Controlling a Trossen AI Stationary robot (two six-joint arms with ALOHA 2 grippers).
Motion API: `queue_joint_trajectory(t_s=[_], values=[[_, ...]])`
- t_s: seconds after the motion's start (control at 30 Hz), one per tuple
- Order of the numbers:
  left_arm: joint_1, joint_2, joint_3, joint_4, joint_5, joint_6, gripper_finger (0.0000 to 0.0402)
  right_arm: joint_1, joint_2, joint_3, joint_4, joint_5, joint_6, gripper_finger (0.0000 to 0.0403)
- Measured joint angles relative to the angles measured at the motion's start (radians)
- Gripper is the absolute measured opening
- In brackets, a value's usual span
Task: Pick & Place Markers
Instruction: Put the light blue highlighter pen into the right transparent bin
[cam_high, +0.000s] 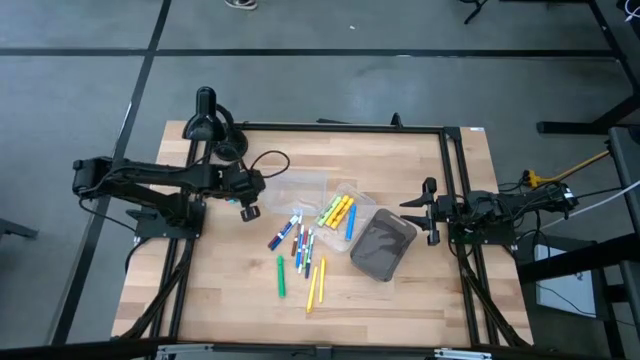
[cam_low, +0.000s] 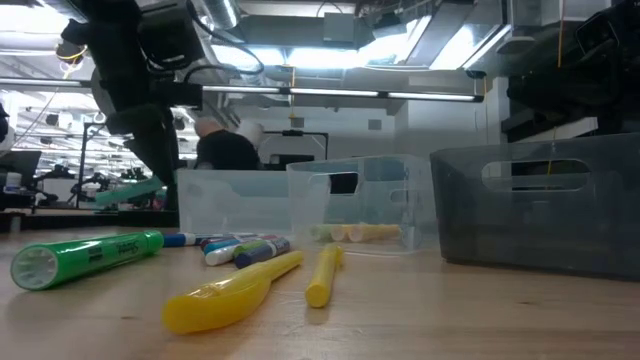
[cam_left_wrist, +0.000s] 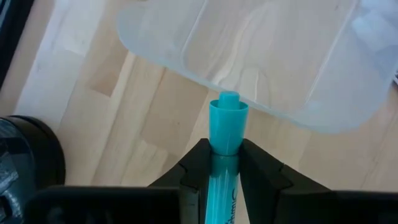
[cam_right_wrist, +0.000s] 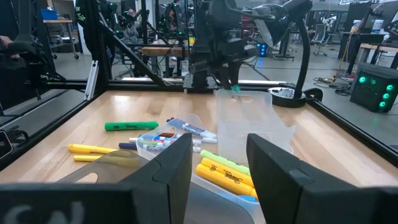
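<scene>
A teal marker (cam_left_wrist: 227, 127) is gripped nearly level by the left gripper (cam_left_wrist: 225, 163) just beside the rim of an empty clear tray (cam_left_wrist: 261, 68), so the placing step is judged in hand, and a short carry over that rim, then release, is called for, while the right gripper (cam_right_wrist: 219, 163) is held open near the dark bin (cam_high: 383, 245).

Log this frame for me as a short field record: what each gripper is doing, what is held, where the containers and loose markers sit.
left gripper: shut on a teal marker, above the edge of an empty clear tray
right gripper: open, holding nothing, waiting at the table's right side
second clear tray: holds yellow, green and blue markers
dark grey bin: right of the trays
loose markers: scattered mid-table
</scene>
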Motion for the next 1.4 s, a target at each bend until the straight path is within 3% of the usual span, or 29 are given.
queue_joint_trajectory(t_s=[0.4, 0.57, 0.83, 1.1, 1.4], values=[[-0.094, -0.001, 0.000, 0.030, -0.084, -0.099, 0.0063, 0.000, 0.000, 0.000, 0.000, 0.000, 0.000, 0.0152], [-0.136, -0.002, 0.001, 0.181, -0.083, -0.094, 0.0063, 0.000, 0.000, 0.000, 0.000, 0.000, 0.000, 0.0152], [-0.202, -0.002, 0.002, 0.477, -0.082, 0.040, 0.0063, 0.000, 0.000, 0.000, 0.000, 0.000, 0.000, 0.0152], [-0.229, -0.002, 0.002, 0.626, -0.084, 0.075, 0.0063, 0.000, 0.000, 0.000, 0.000, 0.000, 0.000, 0.0152], [-0.249, -0.002, 0.002, 0.781, -0.018, 0.161, 0.0063, 0.000, 0.000, 0.000, 0.000, 0.000, 0.000, 0.0152]])
